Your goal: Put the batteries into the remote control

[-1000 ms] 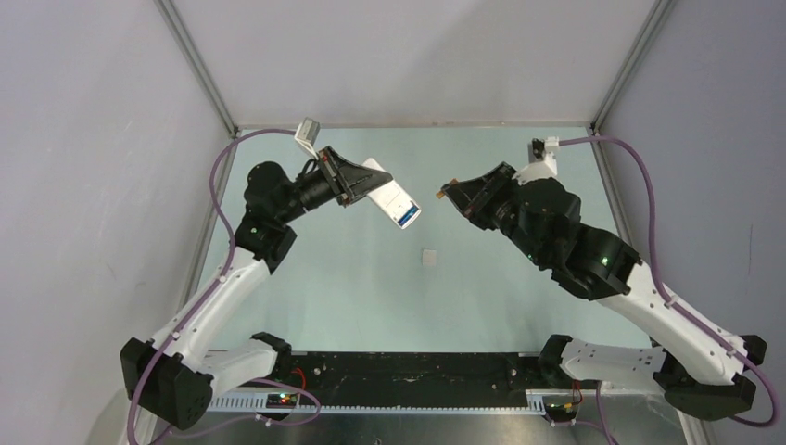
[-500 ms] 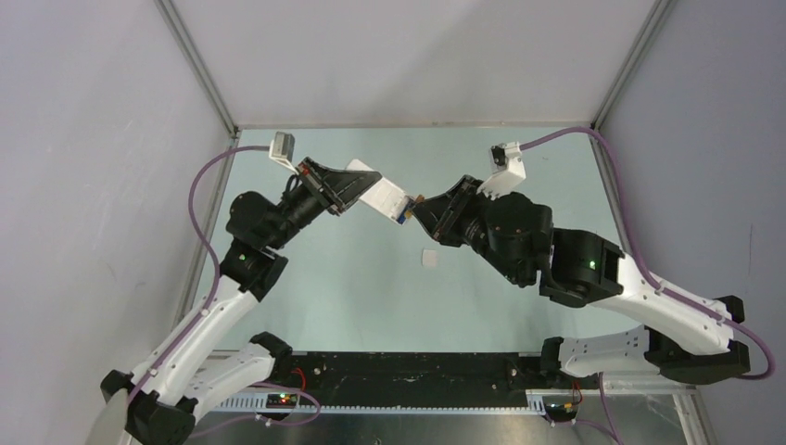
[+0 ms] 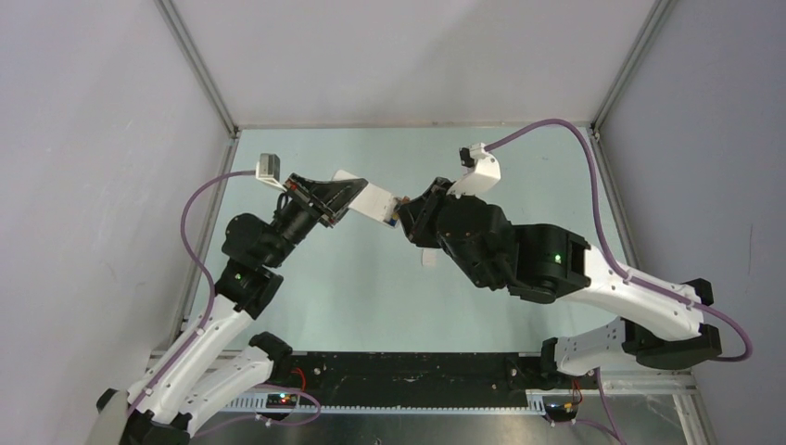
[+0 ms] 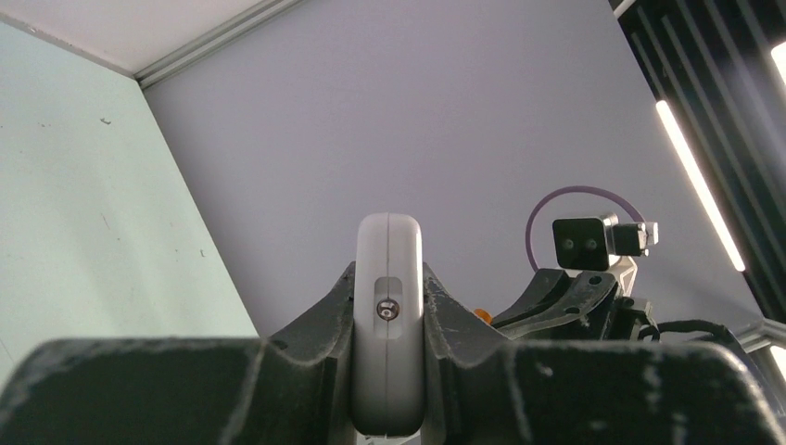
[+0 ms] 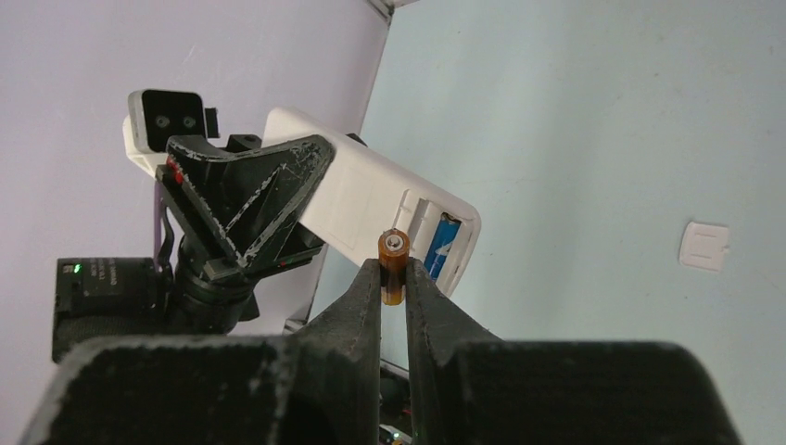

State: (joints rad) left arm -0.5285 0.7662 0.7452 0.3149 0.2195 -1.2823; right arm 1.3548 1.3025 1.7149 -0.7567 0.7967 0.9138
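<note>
The remote control [image 5: 366,199] is held up off the table [image 5: 593,120], back side toward the right arm, its battery bay open at the end. The blue battery [image 5: 446,242] already sits in the far slot. The orange battery [image 5: 393,267] stands upright just in front of the bay, at about 8 o'clock from the blue one in the right wrist view, not yet in the empty slot.

The right gripper [image 5: 393,280] is clenched on the lower half of the orange battery. The left gripper [image 4: 389,278] is clamped across the remote's broad front and back faces. A small white cover [image 3: 429,257] lies on the table at about 5 o'clock from the remote in the top view.

The risks look plain:
- The battery is gripped by a short length, so a push against the bay wall may tilt it or pop it out.
- It stands nearly crosswise to the slot, and may jam on the rim if not laid along it.
- A hard press could swing the remote in the left jaws.
- Polarity cannot be checked here.
</note>
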